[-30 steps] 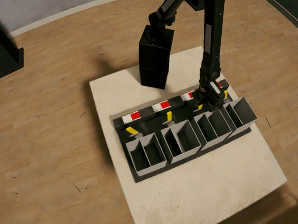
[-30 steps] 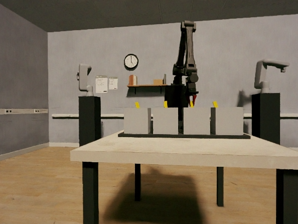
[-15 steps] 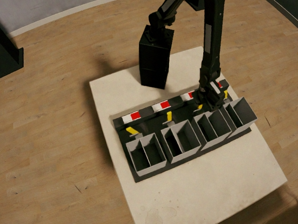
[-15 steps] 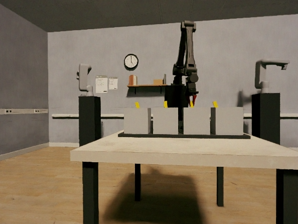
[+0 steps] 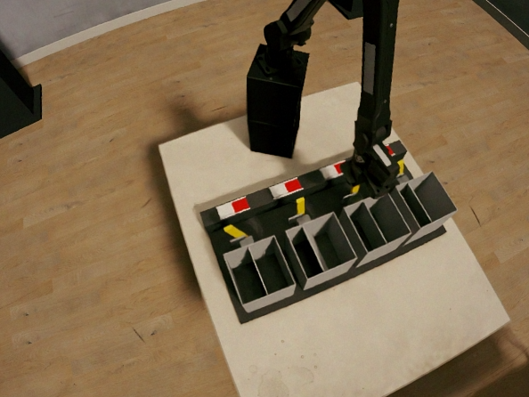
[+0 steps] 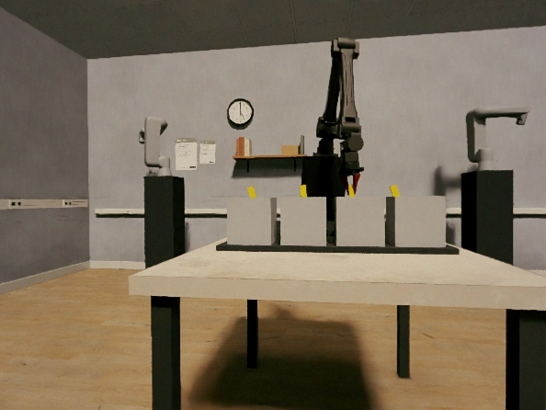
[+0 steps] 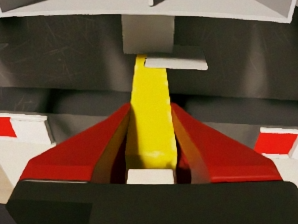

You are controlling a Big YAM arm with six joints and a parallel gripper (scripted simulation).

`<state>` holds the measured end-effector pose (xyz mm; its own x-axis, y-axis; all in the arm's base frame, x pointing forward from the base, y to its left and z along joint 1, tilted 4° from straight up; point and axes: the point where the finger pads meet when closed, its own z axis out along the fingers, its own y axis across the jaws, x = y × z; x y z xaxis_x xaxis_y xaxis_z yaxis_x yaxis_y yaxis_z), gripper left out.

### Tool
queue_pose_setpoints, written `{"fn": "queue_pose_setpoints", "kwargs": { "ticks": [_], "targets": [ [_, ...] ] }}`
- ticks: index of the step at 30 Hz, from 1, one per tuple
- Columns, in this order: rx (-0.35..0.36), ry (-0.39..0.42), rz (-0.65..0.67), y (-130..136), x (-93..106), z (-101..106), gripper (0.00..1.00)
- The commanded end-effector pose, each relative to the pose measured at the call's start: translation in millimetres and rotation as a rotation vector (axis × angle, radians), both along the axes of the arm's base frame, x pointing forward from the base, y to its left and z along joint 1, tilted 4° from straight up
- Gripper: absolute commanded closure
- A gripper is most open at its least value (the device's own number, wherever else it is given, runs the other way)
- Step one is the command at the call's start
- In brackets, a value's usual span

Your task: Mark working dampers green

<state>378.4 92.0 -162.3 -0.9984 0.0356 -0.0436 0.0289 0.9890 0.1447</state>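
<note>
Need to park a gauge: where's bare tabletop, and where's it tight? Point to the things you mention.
Bare: tabletop (image 5: 356,338) in front of the dampers' dark base (image 5: 307,295), also between the black pedestal (image 5: 273,116) and slider row (image 5: 258,199). Tight: around the tool (image 5: 376,178) (image 6: 352,184) (image 7: 150,112).

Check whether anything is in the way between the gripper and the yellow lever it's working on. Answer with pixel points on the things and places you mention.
Nothing visible stands between them: the gripper (image 5: 362,183) (image 6: 351,188) (image 7: 150,112) is shut on the yellow lever (image 5: 354,190) (image 6: 351,193) (image 7: 151,130), a red finger against each side. The small grey plate (image 7: 177,63) lies beyond the fingertips, not between.
</note>
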Motion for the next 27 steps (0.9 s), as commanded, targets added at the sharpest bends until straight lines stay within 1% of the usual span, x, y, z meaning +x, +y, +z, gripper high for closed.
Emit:
{"fn": "queue_pose_setpoints", "kwargs": {
  "ticks": [1,7,11,14,22,23,25,27],
  "targets": [
    [0.002,-0.020,-0.002,4.4,9.2,3.0,0.83],
    [0.003,-0.020,-0.002,3.6,9.2,2.9,0.83],
    [0.011,-0.021,-0.003,-1.9,8.8,1.6,0.83],
    [0.018,-0.016,-0.001,-4.3,5.1,-0.6,0.83],
    [0.044,-0.008,0.000,-7.6,1.8,-4.0,0.83],
    [0.052,-0.018,0.001,-7.6,6.1,-1.6,0.83],
    [0.064,-0.007,0.001,-9.6,1.2,-4.8,0.83],
    [0.078,-0.006,0.002,-11.1,0.3,-6.0,0.83]
  ]
}}
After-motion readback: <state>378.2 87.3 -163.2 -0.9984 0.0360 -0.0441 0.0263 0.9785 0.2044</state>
